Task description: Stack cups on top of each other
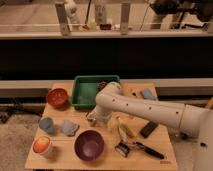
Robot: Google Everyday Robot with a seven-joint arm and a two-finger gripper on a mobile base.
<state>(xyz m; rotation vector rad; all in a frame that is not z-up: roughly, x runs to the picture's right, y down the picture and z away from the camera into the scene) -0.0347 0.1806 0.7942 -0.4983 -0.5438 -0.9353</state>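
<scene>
My gripper (92, 118) hangs from the white arm, low over the table just in front of the green tray (80, 95). A small shiny silver cup (90, 120) shows right at its tip; I cannot tell whether it is held. The small light-blue cup (46, 125) stands at the table's left, well to the left of the gripper and apart from it.
A red-orange bowl (57, 97) sits at the back left and a dark-purple bowl (89, 145) at the front. A pale grey-blue object (69, 128) lies by the blue cup. An orange and white object (42, 145), a banana (122, 128) and black tools (136, 149) also lie here.
</scene>
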